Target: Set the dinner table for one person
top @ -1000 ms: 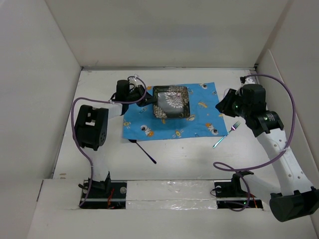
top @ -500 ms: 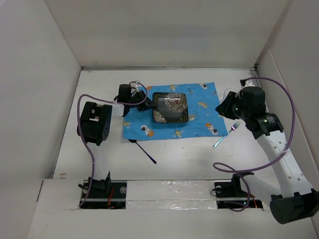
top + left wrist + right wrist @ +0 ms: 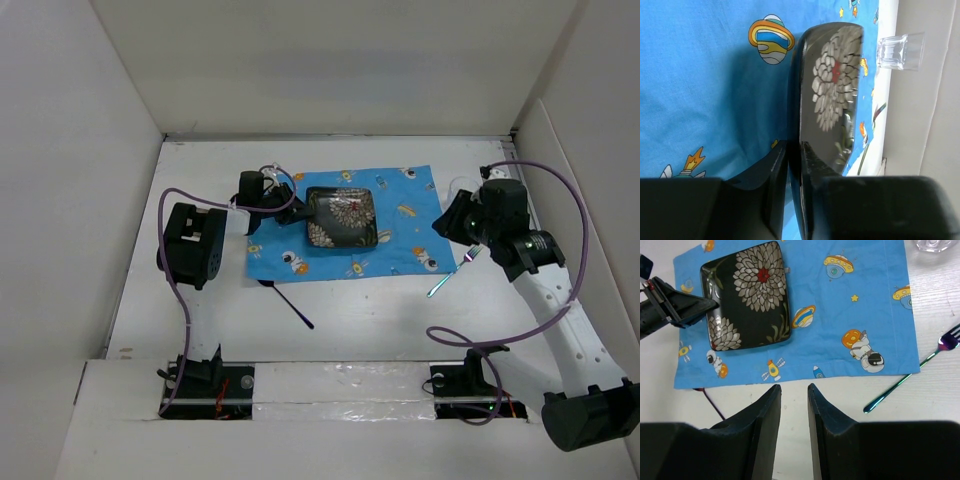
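A black square plate with a floral print (image 3: 342, 217) lies on the blue cartoon-print placemat (image 3: 400, 235) on the white dinner table (image 3: 380, 310). My left gripper (image 3: 300, 208) is shut on the plate's left rim. In the left wrist view the gripper (image 3: 794, 145) clamps the plate (image 3: 832, 85) edge-on. My right gripper (image 3: 450, 218) hovers over the placemat's right end. In the right wrist view it (image 3: 793, 387) is open and empty, above bare table just in front of the placemat (image 3: 850, 325). The plate (image 3: 747, 295) shows there too.
An iridescent fork (image 3: 455, 270) lies right of the placemat; it also shows in the right wrist view (image 3: 910, 373). A thin dark utensil (image 3: 290, 303) lies in front of the placemat's left corner. A clear glass (image 3: 900, 50) stands beyond the placemat's far right corner. White walls surround the table.
The plate has come down from a raised, tilted pose to lie flat on the placemat, still in my left gripper. The right gripper has barely shifted.
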Robot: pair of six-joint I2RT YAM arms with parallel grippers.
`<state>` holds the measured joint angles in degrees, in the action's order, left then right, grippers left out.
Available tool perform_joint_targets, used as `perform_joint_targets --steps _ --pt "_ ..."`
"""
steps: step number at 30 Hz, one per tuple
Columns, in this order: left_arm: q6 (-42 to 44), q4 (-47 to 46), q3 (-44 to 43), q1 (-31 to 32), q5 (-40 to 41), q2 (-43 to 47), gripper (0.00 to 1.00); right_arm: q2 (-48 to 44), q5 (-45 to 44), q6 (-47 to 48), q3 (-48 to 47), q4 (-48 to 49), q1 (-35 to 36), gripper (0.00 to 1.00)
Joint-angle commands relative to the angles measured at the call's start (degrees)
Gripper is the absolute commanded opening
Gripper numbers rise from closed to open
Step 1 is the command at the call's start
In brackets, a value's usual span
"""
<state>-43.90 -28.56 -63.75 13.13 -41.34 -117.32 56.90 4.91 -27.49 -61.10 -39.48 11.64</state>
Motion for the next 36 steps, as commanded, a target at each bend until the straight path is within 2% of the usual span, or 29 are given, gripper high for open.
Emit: perform_joint_targets --steps 1,3,11,14,15,17,19,20,23,26,28,30,31,32,33,35,36 --pt "-1.19 -5.19 -0.15 0.23 -3.66 1.83 0.13 -1.44 -2.09 -0.38 0.10 0.20 -0.39 0.34" --pt "-0.93 -4.85 -0.06 0.23 -3.66 1.83 0.21 -1.62 -2.62 -0.38 0.02 0.11 -0.39 0.32" --pt "0.74 -2.12 -0.41 0.23 -2.78 2.27 0.32 -2.06 -1.92 -0.99 1.69 0.55 -0.92 0.24" --pt "2.15 -0.02 -0.76 0.23 -1.55 3.32 0.41 -2.15 -0.78 -0.99 2.12 0.81 -0.92 0.17" --pt "3.72 2.51 -1.03 0.23 -0.94 3.76 0.46 -2.06 0.09 -0.47 2.30 0.90 -0.92 0.11" --pt "5.74 5.34 -2.26 0.23 1.52 5.25 0.51 -1.89 0.89 0.06 2.48 0.82 -0.39 0.06" --pt "10.03 12.53 -4.53 0.23 6.69 8.05 0.60 -1.80 1.24 1.20 3.26 0.99 1.35 0.00" --pt "10.06 13.95 -4.55 0.23 6.71 8.07 0.62 -1.80 1.25 1.21 3.62 0.99 1.37 0.00" --pt "13.04 19.47 -6.30 0.23 13.71 11.14 0.67 -1.62 1.94 1.12 5.02 2.22 3.65 0.00" --pt "14.37 24.40 -8.23 -0.29 20.22 14.21 0.67 -1.01 2.65 0.77 6.17 3.36 7.25 0.00" --pt "14.54 26.18 -9.11 -0.82 23.22 17.01 0.64 -0.66 2.74 0.07 6.96 5.20 9.88 0.00" --pt "14.46 28.02 -9.46 -1.34 27.26 19.31 0.53 0.75 2.13 -1.07 7.83 8.17 15.15 0.00" --pt "14.63 28.38 -9.64 -1.35 28.24 21.67 0.44 1.45 1.25 -1.43 9.14 9.67 17.26 0.00" --pt "15.15 30.82 -9.90 -1.35 29.81 22.91 0.13 3.54 -0.67 -2.56 9.68 10.82 21.54 0.00" --pt "15.59 31.71 -10.25 -1.35 30.35 23.97 0.01 4.96 -1.56 -3.10 9.95 12.66 23.76 0.00" --pt "17.52 34.51 -10.35 -0.12 33.15 28.44 0.00 8.29 -4.54 -5.11 9.25 13.99 28.42 0.00" --pt "18.14 35.32 -9.82 0.67 33.86 29.76 0.00 11.70 -6.30 -5.73 8.90 16.00 32.88 0.00"
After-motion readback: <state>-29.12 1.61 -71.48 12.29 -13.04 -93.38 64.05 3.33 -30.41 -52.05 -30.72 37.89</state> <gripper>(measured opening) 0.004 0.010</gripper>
